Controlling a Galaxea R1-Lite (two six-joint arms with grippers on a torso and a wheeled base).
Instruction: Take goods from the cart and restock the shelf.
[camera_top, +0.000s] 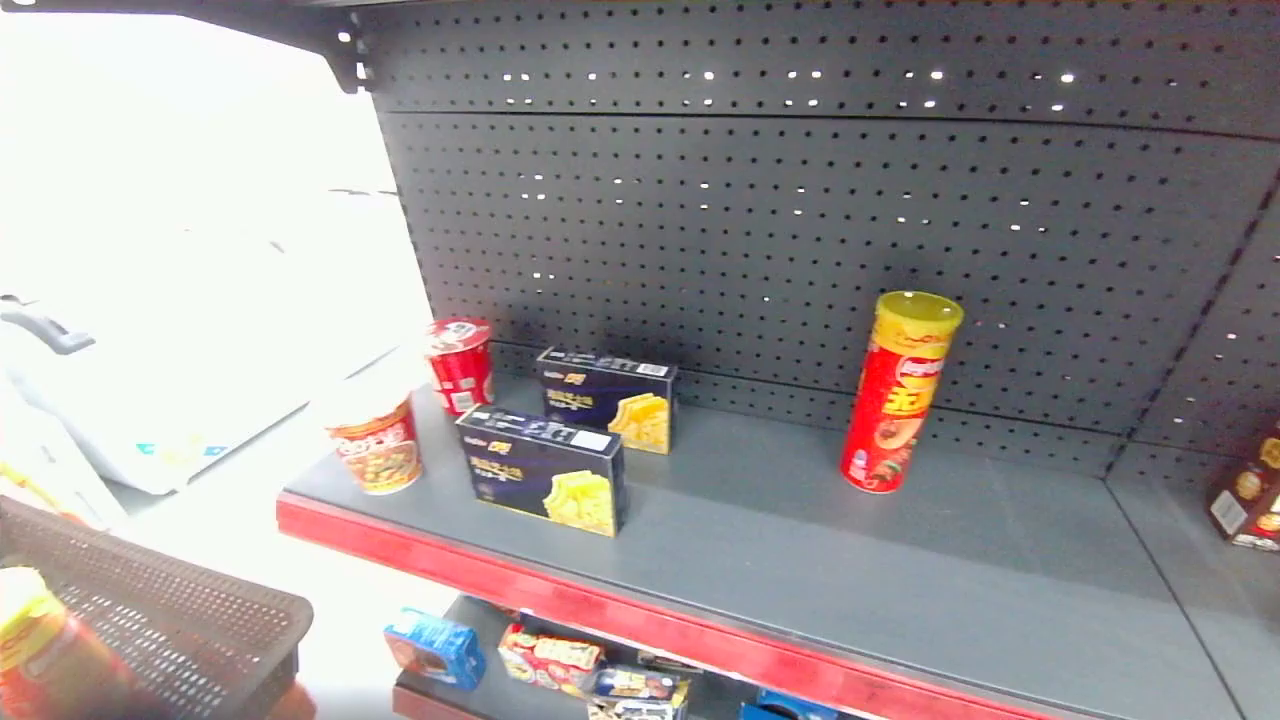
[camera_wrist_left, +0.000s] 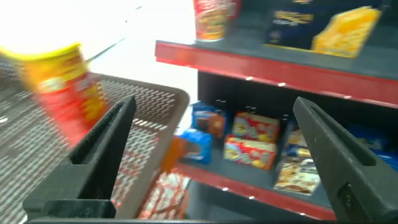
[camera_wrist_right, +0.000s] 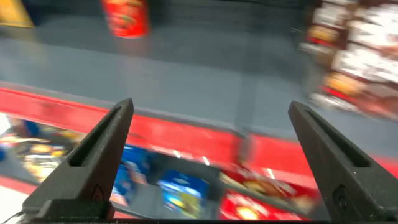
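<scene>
Both claws spread wide, nothing gripped; stock sits in the cart, shelf part filled.

The left gripper (camera_wrist_left: 212, 107) has its jaws wide apart and empty, near the mesh cart (camera_top: 250, 600), where a red can with a yellow lid (camera_wrist_left: 59, 87) stands upright. The right gripper (camera_wrist_right: 208, 107) is likewise spread and empty, in front of the red front edge (camera_wrist_right: 186, 134) of the grey shelf (camera_top: 800, 560). On that shelf a tall red chip can (camera_top: 895, 395) stands upright by the pegboard back, well apart from two dark blue boxes (camera_top: 545, 470) set one behind the other. Two cup noodles (camera_top: 378, 440) stand at the shelf's left end, just beside the boxes. Brown boxes (camera_top: 1245, 495) sit in the next bay to the right. Mixed packets (camera_top: 560, 660) lie on the lower tier.
</scene>
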